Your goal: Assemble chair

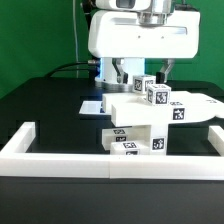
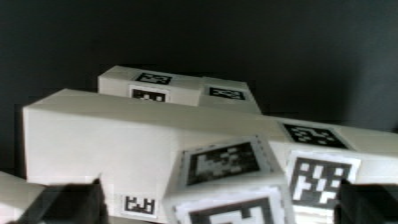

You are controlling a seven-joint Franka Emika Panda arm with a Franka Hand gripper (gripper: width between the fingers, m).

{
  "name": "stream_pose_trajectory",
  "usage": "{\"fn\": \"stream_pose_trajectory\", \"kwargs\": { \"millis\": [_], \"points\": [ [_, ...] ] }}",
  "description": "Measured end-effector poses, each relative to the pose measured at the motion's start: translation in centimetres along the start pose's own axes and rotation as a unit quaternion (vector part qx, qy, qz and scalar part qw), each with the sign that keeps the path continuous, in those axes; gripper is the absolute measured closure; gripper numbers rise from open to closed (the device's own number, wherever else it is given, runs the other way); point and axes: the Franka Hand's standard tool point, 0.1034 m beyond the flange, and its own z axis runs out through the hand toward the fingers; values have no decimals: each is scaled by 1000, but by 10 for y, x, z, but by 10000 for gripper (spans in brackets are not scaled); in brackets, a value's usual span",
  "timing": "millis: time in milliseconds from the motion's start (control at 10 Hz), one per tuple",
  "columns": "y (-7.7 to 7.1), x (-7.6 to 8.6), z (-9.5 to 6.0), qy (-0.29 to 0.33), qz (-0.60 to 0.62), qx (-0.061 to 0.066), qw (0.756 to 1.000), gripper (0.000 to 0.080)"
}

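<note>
From where I'm standing the chair [image 1: 145, 118] is one clump of white blocky parts on the black table [image 1: 45, 105], right under the pincer [image 1: 143, 68] and just behind the low white border wall [image 1: 60, 154]. I count a flat panel on top, a chunky block below it and a couple of square posts poking up beside the pincer, though the parts run together so I can't give a firm total. Tags: about ten black-and-white squares are visible on the chair in the exterior view, and roughly seven in the wrist view [image 2: 196, 130]. They're just pixel patterns, with no readable words or brand anywhere.

One flat white marker board [image 1: 90, 105] lies on the table, behind the chair on the exterior view's left.

The pincer hangs down into the posts. Its dark fingertips [image 2: 63, 203] look spread, but I can't tell if they're pinching anything.
</note>
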Motion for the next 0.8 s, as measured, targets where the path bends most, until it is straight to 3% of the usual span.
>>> {"fn": "stream_pose_trajectory", "kwargs": {
  "millis": [100,300,500,800],
  "points": [
    [0,0,0,0,0,0,1000,286],
    [0,-1,1,-1,18,0,1000,516],
    [0,0,1,0,44,1,999,515],
    [0,0,1,-1,191,0,982,515]
  ]
}}
